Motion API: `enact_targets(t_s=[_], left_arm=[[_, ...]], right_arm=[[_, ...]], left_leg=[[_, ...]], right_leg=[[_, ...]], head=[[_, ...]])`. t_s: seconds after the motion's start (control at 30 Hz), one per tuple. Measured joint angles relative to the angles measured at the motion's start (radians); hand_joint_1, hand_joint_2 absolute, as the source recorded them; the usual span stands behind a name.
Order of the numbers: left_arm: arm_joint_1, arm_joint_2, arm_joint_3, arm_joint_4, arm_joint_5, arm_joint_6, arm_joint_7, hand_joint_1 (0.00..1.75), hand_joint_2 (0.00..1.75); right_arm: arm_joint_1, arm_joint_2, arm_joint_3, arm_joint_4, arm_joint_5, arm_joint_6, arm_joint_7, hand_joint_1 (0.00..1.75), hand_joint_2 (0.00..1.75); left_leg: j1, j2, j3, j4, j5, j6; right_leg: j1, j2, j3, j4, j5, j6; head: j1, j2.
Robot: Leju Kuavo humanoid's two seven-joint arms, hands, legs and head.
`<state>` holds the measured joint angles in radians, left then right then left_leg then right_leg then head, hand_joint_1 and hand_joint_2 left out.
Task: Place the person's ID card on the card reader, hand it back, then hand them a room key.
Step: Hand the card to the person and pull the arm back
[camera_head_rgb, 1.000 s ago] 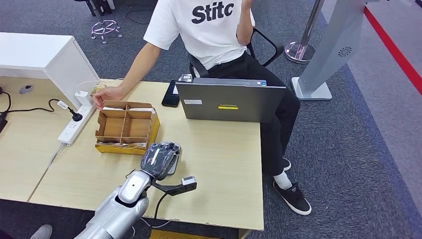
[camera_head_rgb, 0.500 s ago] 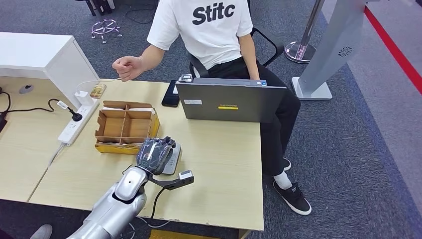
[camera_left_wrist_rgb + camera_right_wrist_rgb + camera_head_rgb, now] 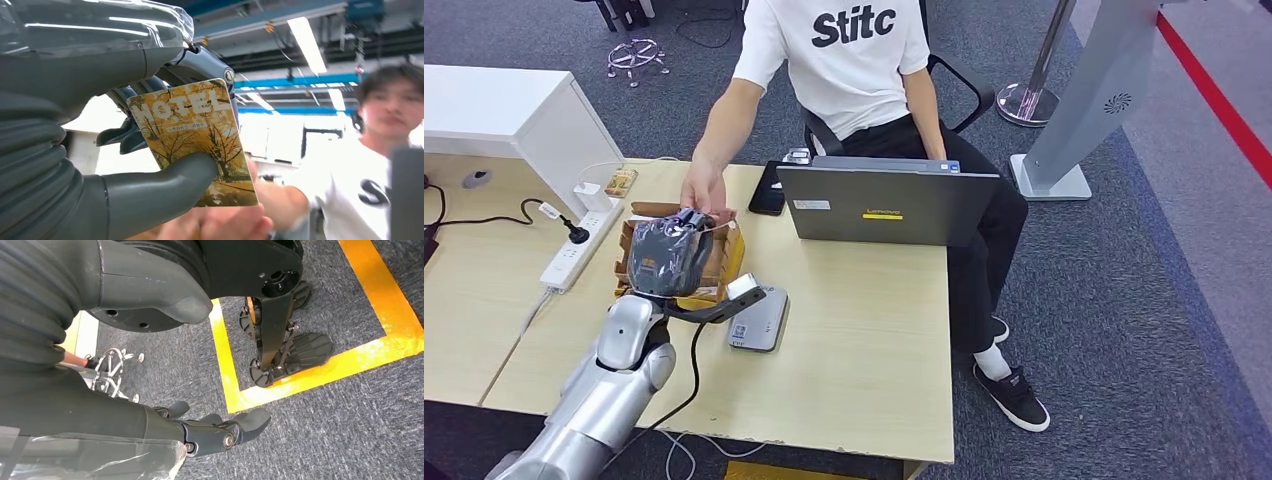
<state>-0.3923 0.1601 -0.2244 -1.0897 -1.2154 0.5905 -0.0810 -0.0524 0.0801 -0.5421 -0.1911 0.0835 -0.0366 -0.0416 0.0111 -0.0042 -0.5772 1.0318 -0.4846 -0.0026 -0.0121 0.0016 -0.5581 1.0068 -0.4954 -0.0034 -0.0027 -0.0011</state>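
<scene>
My left hand [image 3: 669,255], wrapped in clear plastic, is raised above the cardboard divider box [image 3: 733,256]. In the left wrist view it pinches a yellow room key card [image 3: 195,135] printed "MOTEL" between its thumb [image 3: 165,190] and its fingers. The seated person's hand [image 3: 704,193] reaches to my fingertips; that person's hand [image 3: 220,225] is just under the card, and I cannot tell if it touches. The grey card reader [image 3: 761,318] lies on the table near my forearm. My right hand [image 3: 215,430] hangs over the carpet, fingers apart, holding nothing.
A grey laptop [image 3: 889,205] stands open at the table's far side, with a black phone [image 3: 767,190] beside it. A white power strip [image 3: 574,250] and a white cabinet [image 3: 524,110] are to the left. The person in a white T-shirt [image 3: 844,50] sits behind the table.
My left hand has lifted from over the card reader and swung back and left above the box. The person's hand came down from the air to meet it.
</scene>
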Motion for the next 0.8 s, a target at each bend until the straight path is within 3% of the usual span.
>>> enact_targets(t_s=[0.37, 0.4, 0.5, 0.53, 0.8], left_arm=[[0.010, 0.011, 0.055, -0.046, 0.008, 0.023, -0.023, 1.75, 1.75], [0.011, 0.011, 0.056, -0.047, 0.007, 0.023, -0.025, 1.55, 1.75], [0.013, 0.011, 0.061, -0.050, 0.004, 0.025, -0.027, 0.24, 1.75], [0.014, 0.011, 0.062, -0.051, 0.004, 0.025, -0.027, 0.00, 1.75], [0.023, 0.010, 0.064, -0.060, 0.002, 0.028, -0.028, 0.00, 1.75]], right_arm=[[0.000, 0.001, 0.000, 0.000, 0.003, 0.001, 0.000, 0.00, 1.75], [0.000, 0.001, 0.000, 0.000, 0.004, 0.001, 0.000, 0.00, 1.75], [0.000, 0.002, 0.000, 0.000, 0.004, 0.000, 0.000, 0.00, 1.75], [0.000, 0.002, 0.000, 0.000, 0.004, 0.000, 0.000, 0.00, 1.75], [0.000, 0.002, 0.000, 0.001, 0.004, -0.005, 0.000, 0.00, 1.75]], left_leg=[[0.000, 0.000, 0.000, 0.000, 0.000, 0.000], [0.000, 0.000, 0.000, 0.000, 0.000, 0.000], [0.000, 0.000, 0.000, 0.000, 0.000, 0.000], [0.000, 0.000, 0.000, 0.000, 0.000, 0.000], [0.000, 0.000, 0.000, 0.000, 0.000, 0.000]], right_leg=[[0.000, 0.000, 0.000, 0.000, 0.000, 0.000], [0.000, 0.000, 0.000, 0.000, 0.000, 0.000], [0.000, 0.000, 0.000, 0.000, 0.000, 0.000], [0.000, 0.000, 0.000, 0.000, 0.000, 0.000], [0.000, 0.000, 0.000, 0.000, 0.000, 0.000]], head=[[0.000, 0.000], [0.000, 0.000], [0.000, 0.000], [0.000, 0.000], [0.000, 0.000]])
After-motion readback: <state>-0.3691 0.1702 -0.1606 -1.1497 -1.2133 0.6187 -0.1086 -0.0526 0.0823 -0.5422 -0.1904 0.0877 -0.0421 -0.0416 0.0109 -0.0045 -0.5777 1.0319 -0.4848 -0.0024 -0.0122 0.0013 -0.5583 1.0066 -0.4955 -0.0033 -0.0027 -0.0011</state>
